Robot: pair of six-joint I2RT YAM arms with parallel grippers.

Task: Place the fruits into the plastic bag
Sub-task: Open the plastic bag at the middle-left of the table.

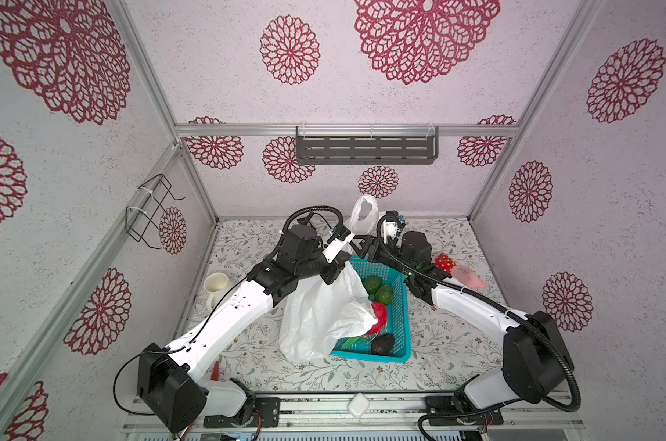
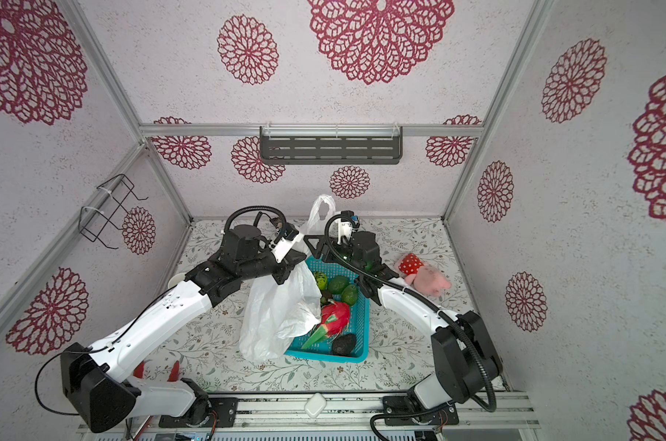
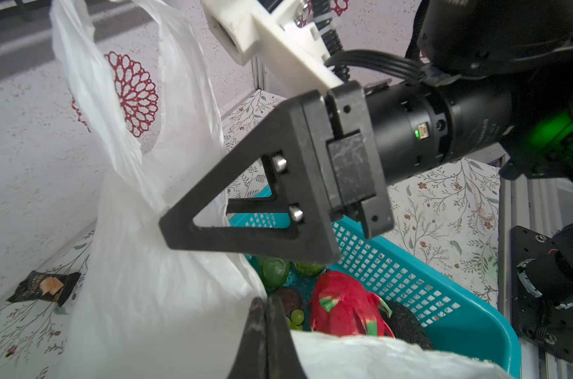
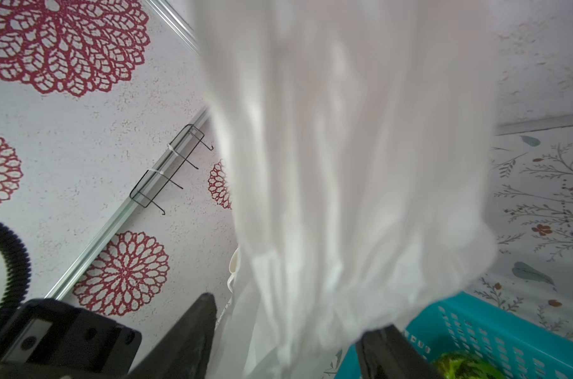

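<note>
Two grips differ at the plastic bag (image 1: 316,317): left gripper (image 3: 266,302) clenched, apparently on its film; right gripper (image 4: 291,315) spread astride it. Dragon fruit (image 2: 335,315) lies in the teal basket (image 2: 323,355) at the bag's three o'clock; grapes (image 3: 296,316) show only from the left wrist.

Plastic bag (image 4: 344,197): hanging blurred between the right gripper (image 4: 293,315) fingers, screening whatever is lying beyond.
Dragon fruit (image 3: 341,305): lying partly under bag folds near the left gripper (image 3: 266,315).
Green fruit (image 4: 464,367): being cropped by the frame edge near the right gripper.
Mug (image 2: 175,281): showing only a rim sliver behind the left arm (image 2: 163,317).
</note>
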